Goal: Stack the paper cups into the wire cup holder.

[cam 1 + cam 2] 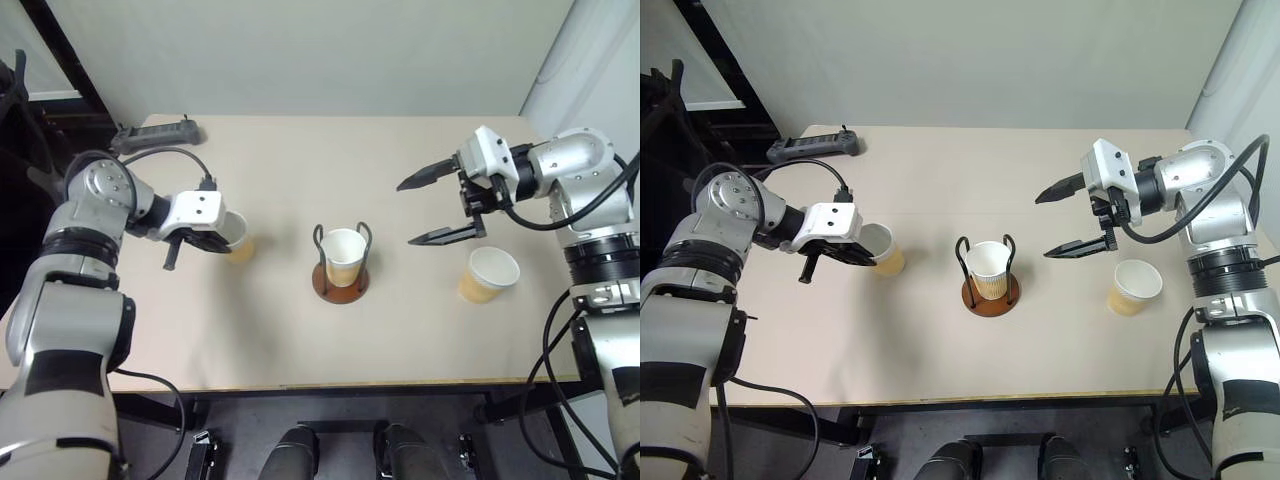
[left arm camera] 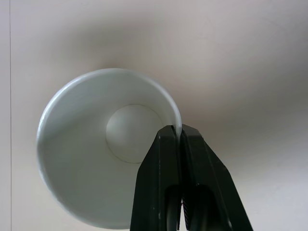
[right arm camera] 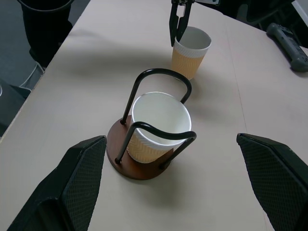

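Your left hand (image 2: 179,132) is pinching the rim of the left paper cup (image 1: 238,238) on the table (image 1: 300,160). The wire cup holder (image 1: 340,280) is holding a second cup (image 1: 343,255). Your right hand (image 1: 412,212) is hovering agape beside a third cup (image 1: 489,274).

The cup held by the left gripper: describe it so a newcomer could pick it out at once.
On the beige table, start at the wire cup holder in the middle and go toward the robot's left. The paper cup there stands upright on the tabletop. Unlike the other two, it has the left gripper pinching its rim between shut fingers.
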### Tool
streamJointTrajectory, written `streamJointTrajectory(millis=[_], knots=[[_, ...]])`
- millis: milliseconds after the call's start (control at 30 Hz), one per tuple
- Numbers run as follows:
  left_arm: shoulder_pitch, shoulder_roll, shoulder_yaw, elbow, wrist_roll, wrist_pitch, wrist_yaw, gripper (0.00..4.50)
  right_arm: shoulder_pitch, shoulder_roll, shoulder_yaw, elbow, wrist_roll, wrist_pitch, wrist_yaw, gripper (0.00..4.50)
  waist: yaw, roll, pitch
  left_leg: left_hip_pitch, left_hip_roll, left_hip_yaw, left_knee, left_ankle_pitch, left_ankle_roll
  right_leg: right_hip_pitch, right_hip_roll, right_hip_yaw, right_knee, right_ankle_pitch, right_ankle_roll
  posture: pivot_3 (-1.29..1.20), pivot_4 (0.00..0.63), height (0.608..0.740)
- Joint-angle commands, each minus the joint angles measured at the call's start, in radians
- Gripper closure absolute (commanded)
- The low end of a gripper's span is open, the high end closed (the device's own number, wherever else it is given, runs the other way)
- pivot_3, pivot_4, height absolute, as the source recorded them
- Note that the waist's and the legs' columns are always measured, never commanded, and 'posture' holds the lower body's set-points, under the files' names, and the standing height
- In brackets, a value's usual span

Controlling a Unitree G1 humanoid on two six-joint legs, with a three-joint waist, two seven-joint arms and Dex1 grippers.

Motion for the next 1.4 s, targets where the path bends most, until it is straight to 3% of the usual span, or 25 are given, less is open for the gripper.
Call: streamJointTrajectory(millis=[33, 600, 1033, 1400], knots=[[-0.039, 0.007, 0.013, 0.000, 0.006, 0.012, -0.024, 4.47, -0.012, -0.016, -0.031, -0.033, 0.023, 0.003, 0.004, 0.00, 0.000, 0.000, 0.000, 0.000, 0.000, 0.000, 0.000, 0.000, 0.000, 0.000, 0.000, 0.000, 0.000, 0.000, 0.000, 0.00, 0.150, 0.740], [-0.211, -0.035, 0.006, 0.023, -0.011, 0.114, -0.092, 4.47, -0.016, -0.041, -0.014, -0.040, 0.045, 0.015, 0.005, 0.00, 0.002, 0.000, 0.000, -0.002, 0.000, -0.001, 0.000, 0.000, 0.001, 0.000, 0.000, 0.000, -0.002, 0.000, 0.000, 0.00, 0.150, 0.740], [-0.495, -0.199, 0.043, 0.056, -0.001, 0.189, -0.082, 4.47, -0.010, -0.148, 0.051, -0.075, 0.115, 0.052, 0.005, 0.00, 0.004, 0.000, 0.000, -0.009, -0.002, 0.003, 0.007, -0.006, 0.008, -0.001, 0.001, 0.001, -0.009, -0.001, 0.003, 0.00, 0.150, 0.740], [-0.575, -0.332, -0.003, 0.070, -0.085, 0.204, -0.092, 4.47, 0.006, -0.240, 0.107, -0.111, 0.169, 0.055, 0.005, 0.00, 0.009, 0.000, 0.000, -0.015, -0.001, 0.006, 0.008, -0.010, 0.013, -0.002, 0.000, 0.002, -0.017, 0.001, 0.015, 0.00, 0.150, 0.740]])
